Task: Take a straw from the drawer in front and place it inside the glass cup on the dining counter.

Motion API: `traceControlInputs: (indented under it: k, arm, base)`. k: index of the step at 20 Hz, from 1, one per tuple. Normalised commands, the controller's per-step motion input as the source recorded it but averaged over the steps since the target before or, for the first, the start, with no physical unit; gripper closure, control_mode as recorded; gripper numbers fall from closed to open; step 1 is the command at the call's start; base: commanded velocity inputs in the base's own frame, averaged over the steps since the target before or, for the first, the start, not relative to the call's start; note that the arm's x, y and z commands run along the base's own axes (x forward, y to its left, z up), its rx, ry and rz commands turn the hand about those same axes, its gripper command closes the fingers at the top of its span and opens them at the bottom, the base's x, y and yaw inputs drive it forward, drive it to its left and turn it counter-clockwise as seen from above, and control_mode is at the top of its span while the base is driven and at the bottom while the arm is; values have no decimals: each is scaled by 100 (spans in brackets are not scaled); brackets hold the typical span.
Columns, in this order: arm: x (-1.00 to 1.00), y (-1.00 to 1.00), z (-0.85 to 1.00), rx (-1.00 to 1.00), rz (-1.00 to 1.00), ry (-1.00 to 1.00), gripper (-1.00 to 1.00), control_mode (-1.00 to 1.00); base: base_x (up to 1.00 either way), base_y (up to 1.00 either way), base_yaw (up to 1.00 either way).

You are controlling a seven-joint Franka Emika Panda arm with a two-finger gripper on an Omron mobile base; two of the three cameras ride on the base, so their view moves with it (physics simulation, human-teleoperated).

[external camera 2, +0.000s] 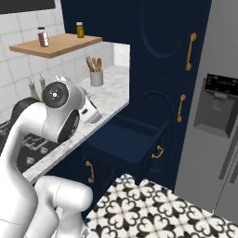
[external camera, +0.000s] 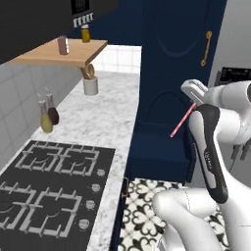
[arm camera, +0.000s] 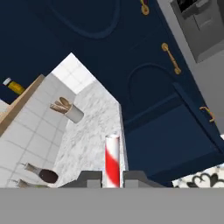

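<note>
1. One part of the job looks done — the straw [arm camera: 112,160] is out of the drawer [external camera 2: 128,139] and pinched between the closed jaws of the gripper [arm camera: 112,178], standing up red-and-white striped between the two fingertips in the hand view.
2. From the left base view the straw [external camera: 182,120] hangs as a thin pink line slanting down from the raised hand, above the open navy drawer [external camera: 159,147] and clear of it.
3. The drawer stands pulled out below the marble worktop [external camera 2: 109,100], beside the tall navy cabinet [external camera 2: 158,56].
4. Left to do, as I judge it: carry the straw to the dining counter, find the glass cup, lower the straw into it, and let go — the larger share of the task.
</note>
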Motion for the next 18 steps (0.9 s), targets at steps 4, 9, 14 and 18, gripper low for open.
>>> traceControlInputs:
  k: [4, 9, 14, 18]
  arm:
    - [0, 0, 0, 0, 0, 0, 100, 100]
    - [0, 0, 0, 0, 0, 0, 100, 100]
    - [0, 0, 0, 0, 0, 0, 100, 100]
    - [0, 0, 0, 0, 0, 0, 100, 100]
  base:
    - [-89, -50, -7]
    - [-35, -98, -29]
    - [-12, -96, -61]
    - [0, -63, -82]
